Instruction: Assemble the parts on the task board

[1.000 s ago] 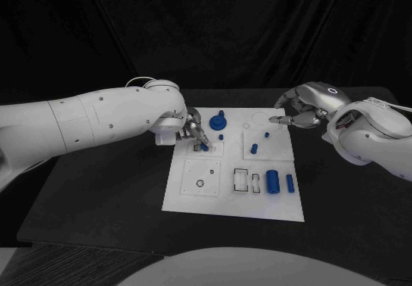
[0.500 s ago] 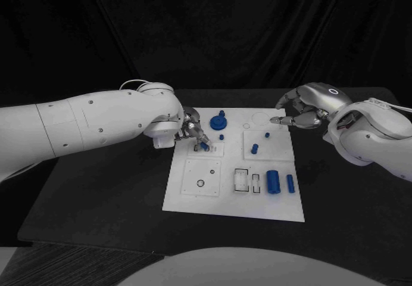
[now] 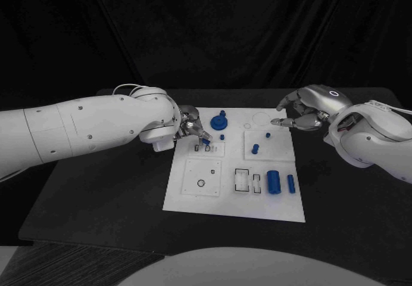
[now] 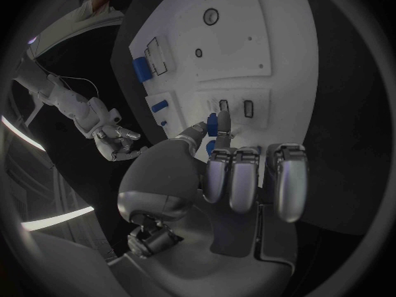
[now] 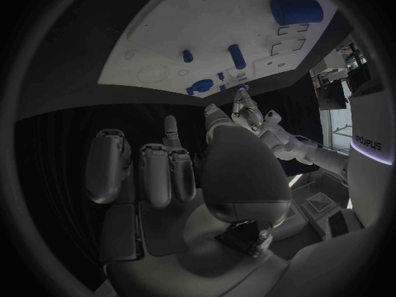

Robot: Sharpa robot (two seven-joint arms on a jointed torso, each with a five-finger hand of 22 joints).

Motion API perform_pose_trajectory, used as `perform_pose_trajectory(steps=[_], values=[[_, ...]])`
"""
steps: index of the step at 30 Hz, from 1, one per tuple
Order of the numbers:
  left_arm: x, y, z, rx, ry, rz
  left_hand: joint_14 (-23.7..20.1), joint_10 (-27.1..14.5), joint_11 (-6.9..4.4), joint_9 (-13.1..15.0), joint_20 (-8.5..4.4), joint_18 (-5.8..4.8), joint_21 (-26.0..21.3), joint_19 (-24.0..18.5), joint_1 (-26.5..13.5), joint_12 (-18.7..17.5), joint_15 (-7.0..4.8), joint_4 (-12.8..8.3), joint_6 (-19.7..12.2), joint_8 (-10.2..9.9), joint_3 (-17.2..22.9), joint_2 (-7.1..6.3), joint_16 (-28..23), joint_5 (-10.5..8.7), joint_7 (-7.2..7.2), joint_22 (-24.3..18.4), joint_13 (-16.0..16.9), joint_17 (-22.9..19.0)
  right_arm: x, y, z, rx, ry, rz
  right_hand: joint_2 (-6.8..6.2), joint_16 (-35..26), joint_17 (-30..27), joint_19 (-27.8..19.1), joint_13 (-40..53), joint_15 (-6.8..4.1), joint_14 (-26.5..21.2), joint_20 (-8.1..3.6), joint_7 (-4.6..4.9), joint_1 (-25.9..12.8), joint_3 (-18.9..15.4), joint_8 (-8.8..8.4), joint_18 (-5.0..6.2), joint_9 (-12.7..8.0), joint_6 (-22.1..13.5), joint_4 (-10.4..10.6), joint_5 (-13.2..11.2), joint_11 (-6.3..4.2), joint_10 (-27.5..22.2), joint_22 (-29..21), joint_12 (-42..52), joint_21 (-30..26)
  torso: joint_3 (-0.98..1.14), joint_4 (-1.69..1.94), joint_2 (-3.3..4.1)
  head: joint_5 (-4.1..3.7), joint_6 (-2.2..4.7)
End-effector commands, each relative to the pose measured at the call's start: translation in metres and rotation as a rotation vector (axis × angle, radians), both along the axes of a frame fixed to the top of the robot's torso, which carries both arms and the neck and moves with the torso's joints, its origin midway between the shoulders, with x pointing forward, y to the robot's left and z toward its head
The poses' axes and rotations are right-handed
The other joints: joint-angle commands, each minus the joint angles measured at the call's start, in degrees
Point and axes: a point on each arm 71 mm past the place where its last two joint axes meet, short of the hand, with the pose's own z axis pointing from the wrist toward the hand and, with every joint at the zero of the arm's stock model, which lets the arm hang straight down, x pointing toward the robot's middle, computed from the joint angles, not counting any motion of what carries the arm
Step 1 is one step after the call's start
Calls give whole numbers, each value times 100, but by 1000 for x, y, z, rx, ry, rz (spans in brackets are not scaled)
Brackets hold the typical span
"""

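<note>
1. The task board (image 3: 233, 205) lies flat in the middle of the black table (image 3: 103, 202).
2. The left hand (image 3: 189, 128) sits over the board's far-left corner, thumb and a fingertip pinching a small blue part (image 4: 212, 123) just above the small slots there.
3. A blue round knobbed part (image 3: 219, 122) stands just beside that hand, toward the board's far edge.
4. Two small blue pegs (image 3: 256, 146) stand in the square right of the hand.
5. A large blue cylinder (image 3: 273, 182) and a slimmer blue one (image 3: 290, 183) lie near the board's right edge.
6. The right hand (image 3: 302, 110) hovers off the board's far-right corner, fingers curled in, holding nothing.
</note>
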Motion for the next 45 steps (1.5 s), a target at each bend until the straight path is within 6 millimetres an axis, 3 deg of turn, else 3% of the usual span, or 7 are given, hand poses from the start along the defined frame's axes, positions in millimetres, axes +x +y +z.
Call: perform_pose_trajectory(steps=[1,7,24,45], values=[[0,-1,0,-24,-41,1,664,629,-86,189,-22,-178,-90,152,19,145,-92,-97,97,-5,471,-93,58,151,-81,1040,1540,1528,0,-1,-1,1,2,-18,79,-53,670,7,1528,26,418,7,13,16,171,54,189,-53,-25,2,125,40,607,1105,114,-107,3,1,1,-1,-1],[-2,0,-8,-15,-25,7,664,629,-83,211,-23,-177,-96,149,-21,145,-92,-65,88,-9,493,-98,58,150,-75,1037,1540,1528,-1,-1,-1,3,1,-17,78,-54,669,2,1528,26,417,8,14,20,169,54,191,-55,-26,0,127,41,607,1101,114,-120,10,8,-7,-18,-1],[-2,-2,-16,1,-1,7,664,629,-79,232,-22,-172,-112,136,-77,145,-89,-21,76,-16,505,-109,58,127,-70,1022,1540,1528,-1,-1,-2,2,2,-16,78,-54,669,2,1528,26,417,8,14,20,169,54,191,-55,-26,0,127,41,607,1101,114,-120,3,-5,5,13,-1],[-2,0,-20,44,11,-3,664,629,-56,289,-7,-153,-174,84,-242,145,-71,112,16,-72,495,-183,58,-161,-43,967,1540,1528,-1,-1,-2,1,5,-15,77,-59,663,0,1528,29,416,10,17,29,166,53,192,-61,-29,-1,133,44,607,1100,114,-125,4,-6,3,14,-1]])
